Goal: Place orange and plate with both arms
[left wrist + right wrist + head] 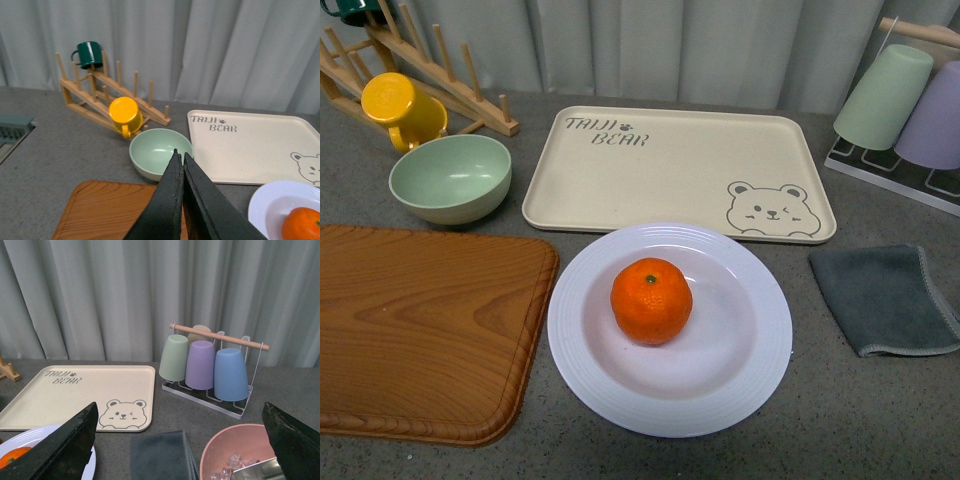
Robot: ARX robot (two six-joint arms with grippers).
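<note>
Got a wooden board (420, 330) cut off at the left edge, then the bear tray (670, 160). Right in front of that, spotted the plate (760, 370), squeezed between board and grey cloth (885, 295), with open counter only at its front rim. Found the orange (651, 300) a little back and left of centre on it. Seeing left gripper (181, 154) pinched closed on nothing, right gripper (180, 410) spread wide.

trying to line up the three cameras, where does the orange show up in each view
Front view: the orange sits mid-picture, a little back and left of centre on the white plate, nearer than the bear tray.
Left wrist view: part of it shows at the picture's edge, on the plate.
Right wrist view: only a sliver at the edge, on the plate.
Shared landmark: the bear tray, in all three.
</note>
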